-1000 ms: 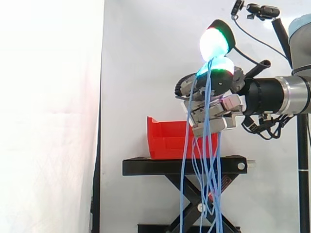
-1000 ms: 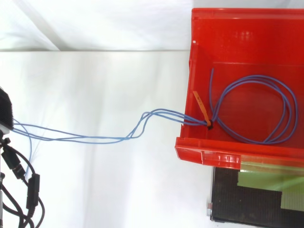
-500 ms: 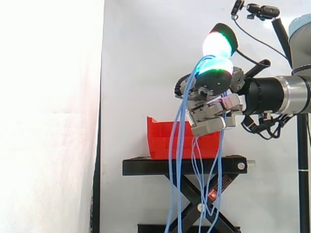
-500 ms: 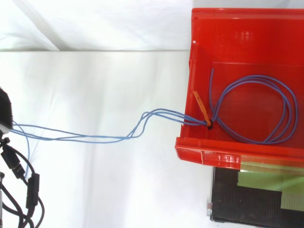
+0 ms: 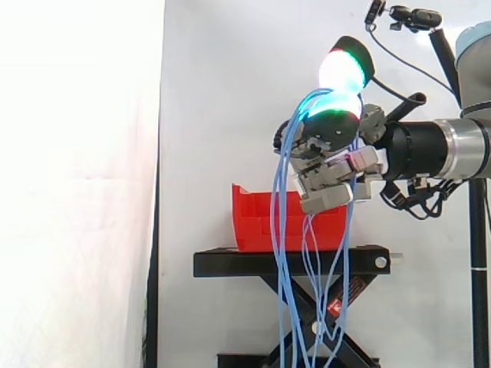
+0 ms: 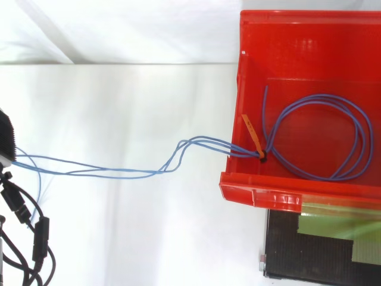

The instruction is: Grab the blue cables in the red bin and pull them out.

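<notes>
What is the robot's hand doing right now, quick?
Hand: partly closed, pinching the blue cables, which hang down from it.

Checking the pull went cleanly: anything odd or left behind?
The hand grips blue cables that dangle past the stand, yet one loop lies in the red bin, bunched by an orange tie at its wall.
</notes>
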Controlling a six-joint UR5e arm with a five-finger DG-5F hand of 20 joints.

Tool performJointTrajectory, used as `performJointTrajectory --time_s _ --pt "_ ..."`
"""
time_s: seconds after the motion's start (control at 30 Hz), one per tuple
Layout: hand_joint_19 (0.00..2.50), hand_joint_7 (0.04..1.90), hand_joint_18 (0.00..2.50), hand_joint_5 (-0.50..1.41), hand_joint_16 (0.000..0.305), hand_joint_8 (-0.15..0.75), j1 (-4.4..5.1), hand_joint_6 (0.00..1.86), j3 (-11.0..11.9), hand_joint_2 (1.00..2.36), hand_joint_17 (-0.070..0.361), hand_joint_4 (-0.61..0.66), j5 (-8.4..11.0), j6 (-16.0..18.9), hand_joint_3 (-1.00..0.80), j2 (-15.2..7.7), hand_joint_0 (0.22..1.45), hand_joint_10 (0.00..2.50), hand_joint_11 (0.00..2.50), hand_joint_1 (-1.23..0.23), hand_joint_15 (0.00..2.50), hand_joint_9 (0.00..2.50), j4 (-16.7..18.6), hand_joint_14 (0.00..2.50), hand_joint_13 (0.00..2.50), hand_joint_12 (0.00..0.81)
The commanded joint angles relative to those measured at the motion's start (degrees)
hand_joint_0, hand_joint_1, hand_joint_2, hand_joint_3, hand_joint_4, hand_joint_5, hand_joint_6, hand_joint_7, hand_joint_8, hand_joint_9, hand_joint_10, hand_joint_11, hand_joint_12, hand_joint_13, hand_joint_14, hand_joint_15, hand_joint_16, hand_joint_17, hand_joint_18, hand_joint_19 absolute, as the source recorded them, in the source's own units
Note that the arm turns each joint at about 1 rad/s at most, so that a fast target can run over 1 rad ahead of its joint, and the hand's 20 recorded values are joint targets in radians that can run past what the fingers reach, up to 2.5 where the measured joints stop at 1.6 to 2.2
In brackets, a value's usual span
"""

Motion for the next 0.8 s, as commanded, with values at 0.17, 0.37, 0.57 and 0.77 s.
performJointTrajectory --time_s 0.17,0.37,0.57,0.77 --pt "1.17 0.31 0.89 0.6 0.051 0.264 -0.03 0.89 0.05 1.0 0.115 0.24 -0.06 0.04 -0.96 -0.08 0.84 0.51 1.52 -1.03 1.62 0.91 0.02 0.01 1.4 0.444" --pt "1.16 0.31 0.86 0.57 0.051 0.28 -0.21 0.92 0.05 1.01 0.114 0.24 -0.06 0.04 -0.85 0.01 0.87 0.51 1.51 -1.05 1.62 0.87 0.02 0.01 1.37 0.422" --pt "1.15 0.29 0.84 0.53 0.05 0.284 -0.3 0.96 0.4 1.01 0.113 0.24 -0.41 0.04 -0.7 0.01 0.9 0.53 1.48 -1.07 1.65 0.83 0.02 0.01 1.35 0.404" --pt "1.14 0.27 0.82 0.51 0.05 0.292 -0.39 1.0 0.4 1.01 0.113 0.22 -0.41 0.04 -0.53 0.01 0.93 0.52 1.48 -1.08 1.65 0.8 0.02 0.01 1.32 0.384"
